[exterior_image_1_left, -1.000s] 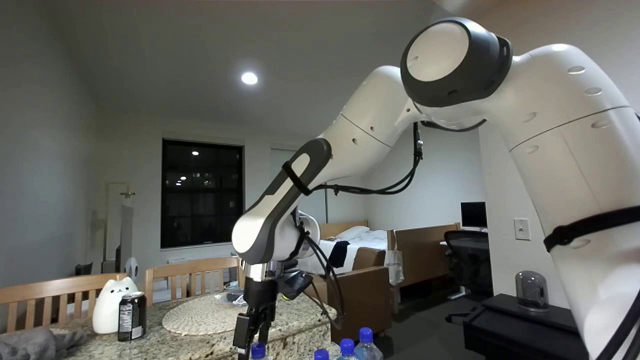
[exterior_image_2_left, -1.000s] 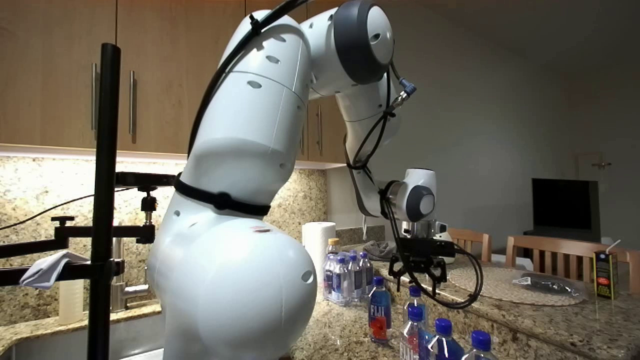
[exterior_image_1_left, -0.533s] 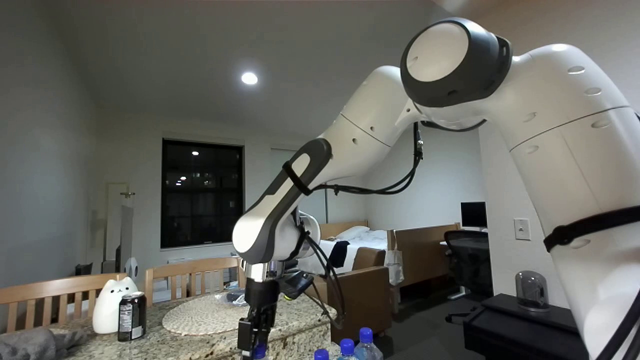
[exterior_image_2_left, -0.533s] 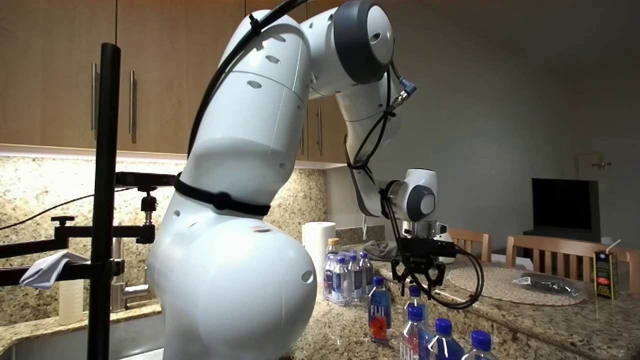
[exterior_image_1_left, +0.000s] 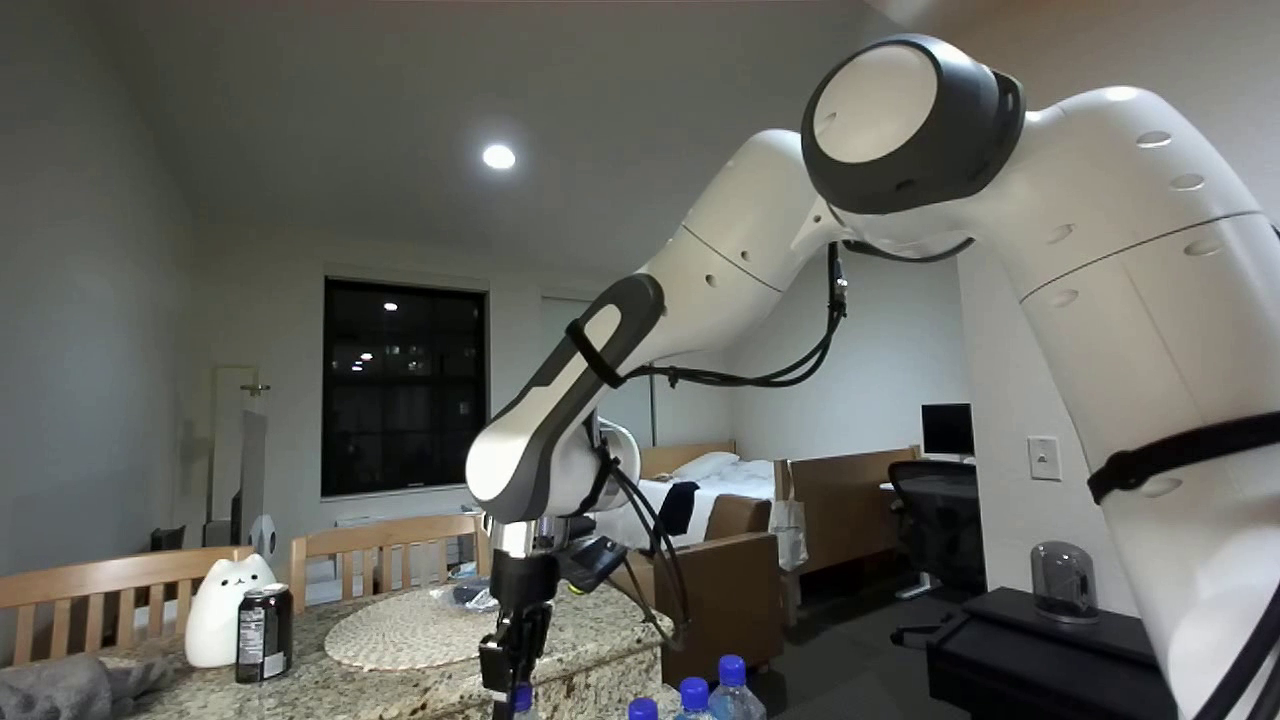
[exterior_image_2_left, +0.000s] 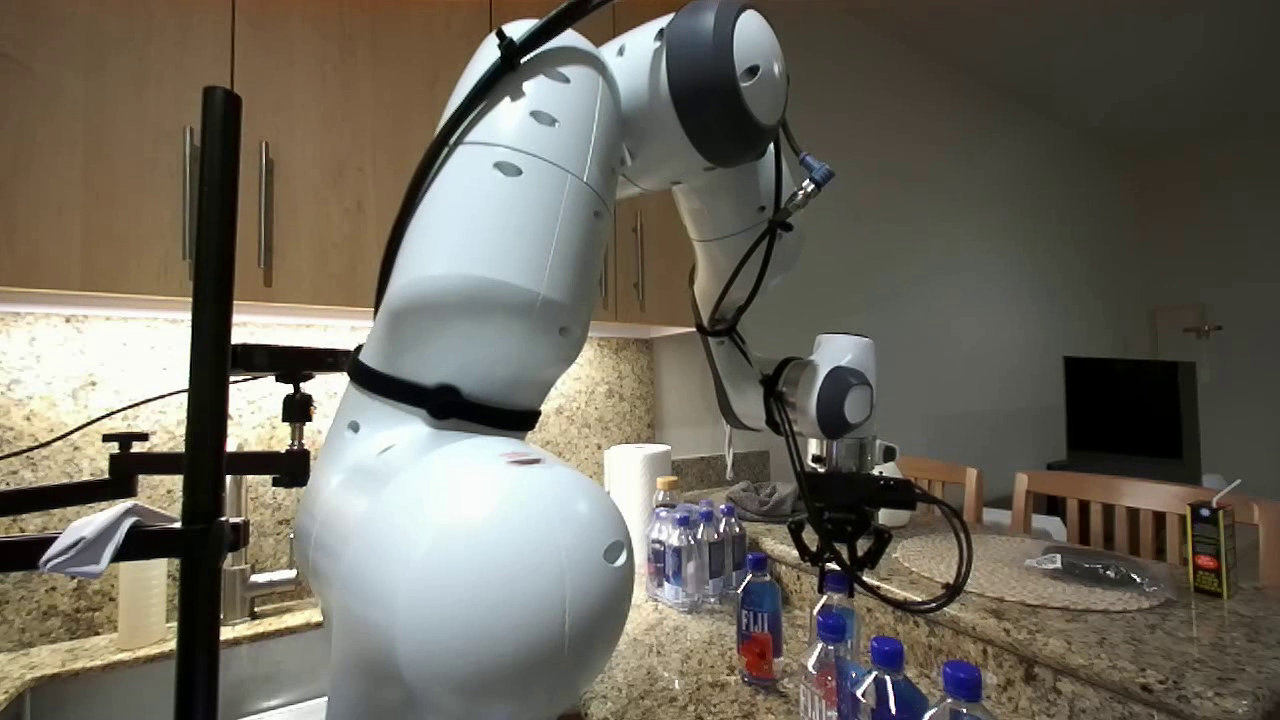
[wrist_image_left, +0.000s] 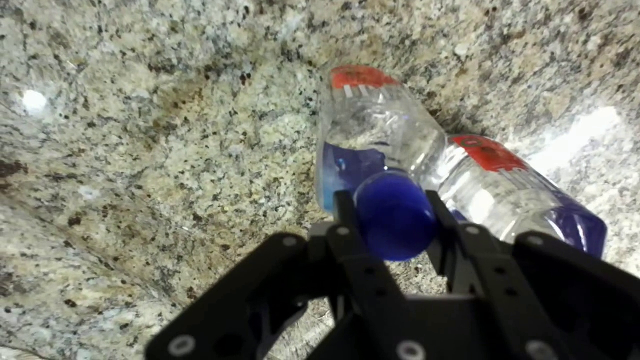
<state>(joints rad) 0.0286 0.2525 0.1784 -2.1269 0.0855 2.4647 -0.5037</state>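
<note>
tool (wrist_image_left: 392, 205) tight on cap (wrist_image_left: 396, 222), second bottle (wrist_image_left: 515, 200) alongside

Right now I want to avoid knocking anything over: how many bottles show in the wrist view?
2. The held bottle has its cap gripped in the claw; the neighbouring bottle is beside it, to the right in that picture. The claw may hide more.

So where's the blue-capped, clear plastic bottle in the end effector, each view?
In an exterior view: bottle, bottom edge, left of centre, cut off.
In an exterior view: bottle, low, right of centre.
Wrist view: bottle, near centre, cap gripped.
Shared landmark: black two-fingered end effector.
</note>
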